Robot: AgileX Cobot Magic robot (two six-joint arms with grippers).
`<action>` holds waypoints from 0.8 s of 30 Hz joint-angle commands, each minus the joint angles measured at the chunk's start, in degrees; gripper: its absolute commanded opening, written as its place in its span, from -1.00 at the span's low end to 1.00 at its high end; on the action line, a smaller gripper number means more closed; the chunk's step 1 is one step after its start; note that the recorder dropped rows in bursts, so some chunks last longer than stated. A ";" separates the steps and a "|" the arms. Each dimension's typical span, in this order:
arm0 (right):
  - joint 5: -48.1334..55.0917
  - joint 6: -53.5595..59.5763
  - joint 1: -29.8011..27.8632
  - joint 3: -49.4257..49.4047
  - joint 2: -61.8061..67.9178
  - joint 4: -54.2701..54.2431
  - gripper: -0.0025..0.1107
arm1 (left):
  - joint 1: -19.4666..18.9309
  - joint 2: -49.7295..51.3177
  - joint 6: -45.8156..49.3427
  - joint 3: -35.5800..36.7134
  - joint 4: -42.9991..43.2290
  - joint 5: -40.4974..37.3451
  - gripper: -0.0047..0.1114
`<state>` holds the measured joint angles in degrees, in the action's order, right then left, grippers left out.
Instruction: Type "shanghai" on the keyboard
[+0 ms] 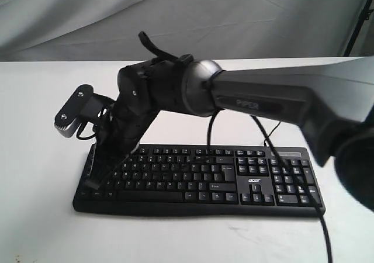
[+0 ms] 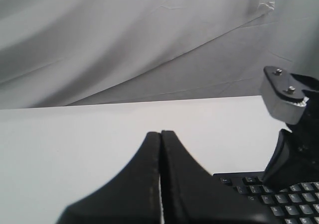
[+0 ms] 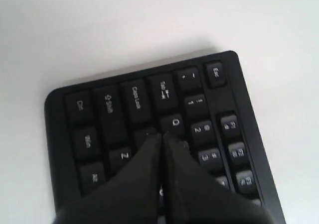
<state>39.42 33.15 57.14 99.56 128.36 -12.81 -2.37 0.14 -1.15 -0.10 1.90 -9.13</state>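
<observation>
The black keyboard (image 1: pixel 234 184) lies across the lower centre of the exterior frame, flat on a white table (image 1: pixel 35 158), with its number pad toward the right. My right arm (image 1: pixel 263 102) reaches in from the right edge and crosses to the keyboard's left end. There my right jaws are pressed together, their tips down among the Q key (image 3: pixel 175 121), the Caps Lock key (image 3: pixel 135 98) and the Z key (image 3: pixel 123 156). My left jaws are also pressed together, nothing between them, over bare table near a keyboard corner. Grey cloth (image 1: pixel 234 11) hangs behind.
</observation>
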 commanded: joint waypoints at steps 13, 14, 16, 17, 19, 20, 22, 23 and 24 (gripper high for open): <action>-12.33 -1.46 -9.73 -24.85 -12.03 -3.84 -0.96 | 0.37 -0.14 -0.15 0.10 0.00 0.34 -0.92; -12.62 -1.46 -9.83 -25.12 -12.03 -4.08 -0.96 | 0.37 -0.14 -0.15 0.10 0.00 0.34 -0.92; -13.16 -1.46 -9.99 -25.47 -12.03 -4.08 -0.96 | 0.37 -0.14 -0.15 0.10 0.00 0.34 -0.92; -13.11 -1.57 -10.30 -25.59 -12.03 -4.08 -0.96 | 0.37 -0.14 -0.15 0.10 0.00 0.34 -0.92; -13.11 -1.57 -10.30 -25.59 -12.03 -4.08 -0.96 | 0.37 -0.14 -0.15 0.10 0.00 0.34 -0.92; -13.22 -1.57 -10.33 -25.59 -12.03 -4.08 -0.96 | 0.37 -0.14 -0.15 0.10 0.00 0.34 -0.92; -13.32 -1.57 -10.33 -25.59 -12.03 -4.08 -0.96 | 0.37 -0.14 -0.15 0.10 0.00 0.34 -0.92; -13.32 -1.57 -10.33 -25.59 -11.92 -4.08 -0.96 | 0.37 -0.14 -0.15 0.10 0.00 0.34 -0.92; -13.32 -1.57 -10.33 -25.59 -11.92 -4.08 -0.96 | 0.37 -0.14 -0.15 0.10 0.00 0.34 -0.92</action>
<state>26.84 31.77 47.32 74.24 117.02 -16.36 -2.37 0.14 -1.15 -0.10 1.90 -9.13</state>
